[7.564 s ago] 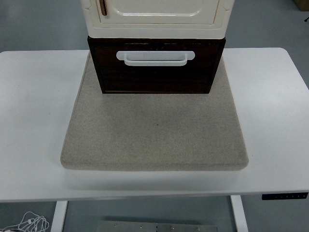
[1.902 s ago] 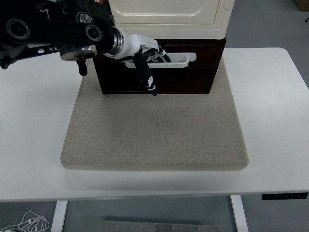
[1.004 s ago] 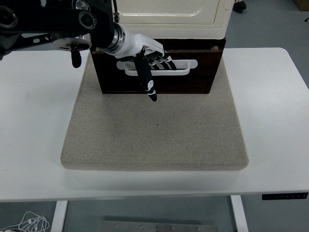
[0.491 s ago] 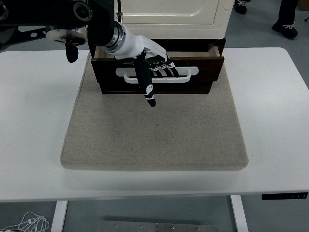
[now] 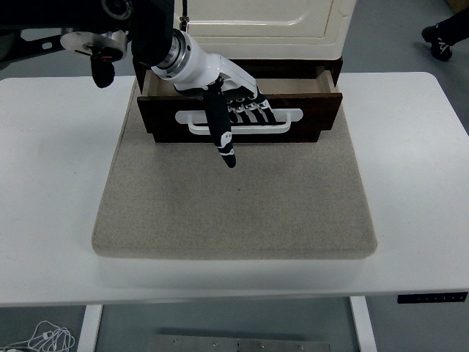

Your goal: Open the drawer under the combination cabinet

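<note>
Left robot hand (image 5: 233,114) in from upper left, fingers (image 5: 249,115) hooked through white handle (image 5: 239,122) of dark brown drawer (image 5: 239,114), thumb pointing down over drawer front toward grey mat (image 5: 234,202). Gripping handle. Drawer pulled partway out from under cream cabinet (image 5: 253,22), light interior strip visible behind front panel. Cabinet and drawer at far edge of mat, mat centred on white worktop (image 5: 51,169). Right arm not visible. Person's shoe (image 5: 445,33) on floor, top right corner.
</note>
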Controlling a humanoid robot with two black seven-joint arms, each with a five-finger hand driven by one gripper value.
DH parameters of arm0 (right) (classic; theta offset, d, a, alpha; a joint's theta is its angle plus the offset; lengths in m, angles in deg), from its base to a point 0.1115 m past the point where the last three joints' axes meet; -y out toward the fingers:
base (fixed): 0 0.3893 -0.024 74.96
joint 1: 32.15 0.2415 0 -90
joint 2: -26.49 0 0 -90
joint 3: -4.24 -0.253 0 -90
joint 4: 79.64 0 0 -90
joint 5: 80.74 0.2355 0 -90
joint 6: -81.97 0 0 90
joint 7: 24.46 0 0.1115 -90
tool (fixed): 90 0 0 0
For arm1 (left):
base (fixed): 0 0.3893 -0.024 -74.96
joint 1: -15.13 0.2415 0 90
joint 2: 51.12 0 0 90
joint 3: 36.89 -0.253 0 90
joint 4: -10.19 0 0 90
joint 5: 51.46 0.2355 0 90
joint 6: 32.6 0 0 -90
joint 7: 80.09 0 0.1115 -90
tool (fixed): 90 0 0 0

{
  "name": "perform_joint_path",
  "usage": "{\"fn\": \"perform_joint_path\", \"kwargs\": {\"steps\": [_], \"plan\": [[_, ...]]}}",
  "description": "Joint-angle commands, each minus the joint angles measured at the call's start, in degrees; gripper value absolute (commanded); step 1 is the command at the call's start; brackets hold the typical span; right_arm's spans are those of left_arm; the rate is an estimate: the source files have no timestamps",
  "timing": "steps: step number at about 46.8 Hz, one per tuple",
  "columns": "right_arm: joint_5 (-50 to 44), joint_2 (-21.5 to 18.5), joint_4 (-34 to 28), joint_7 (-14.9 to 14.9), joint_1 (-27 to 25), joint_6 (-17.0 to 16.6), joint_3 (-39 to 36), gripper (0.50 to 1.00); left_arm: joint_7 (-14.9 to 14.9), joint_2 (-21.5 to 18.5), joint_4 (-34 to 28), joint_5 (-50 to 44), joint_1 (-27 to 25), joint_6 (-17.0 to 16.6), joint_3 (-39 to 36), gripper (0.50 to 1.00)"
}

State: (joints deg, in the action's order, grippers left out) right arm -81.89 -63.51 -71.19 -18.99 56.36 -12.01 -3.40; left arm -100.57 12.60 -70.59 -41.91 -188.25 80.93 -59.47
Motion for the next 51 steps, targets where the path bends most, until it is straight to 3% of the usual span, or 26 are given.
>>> {"fn": "perform_joint_path", "kwargs": {"steps": [1, 24, 31, 38, 51], "plan": [[0.0, 0.0, 0.0, 0.0, 0.0, 0.0, 0.0, 0.926, 0.0, 0.0, -0.1, -0.1, 0.0, 0.6, 0.2, 1.000], [0.0, 0.0, 0.0, 0.1, 0.0, 0.0, 0.0, 0.926, 0.0, -1.2, -1.3, -0.4, -0.7, 4.4, 3.9, 1.000], [0.0, 0.0, 0.0, 0.0, 0.0, 0.0, 0.0, 0.926, 0.1, -2.4, -1.5, -1.1, -0.7, 8.4, 8.1, 1.000], [0.0, 0.0, 0.0, 0.0, 0.0, 0.0, 0.0, 0.926, 0.6, -3.2, -1.0, -5.1, -0.7, 9.3, 14.0, 1.000], [0.0, 0.0, 0.0, 0.0, 0.0, 0.0, 0.0, 0.928, 11.5, -4.3, 3.0, -6.5, 0.7, 8.3, 26.7, 1.000]]}}
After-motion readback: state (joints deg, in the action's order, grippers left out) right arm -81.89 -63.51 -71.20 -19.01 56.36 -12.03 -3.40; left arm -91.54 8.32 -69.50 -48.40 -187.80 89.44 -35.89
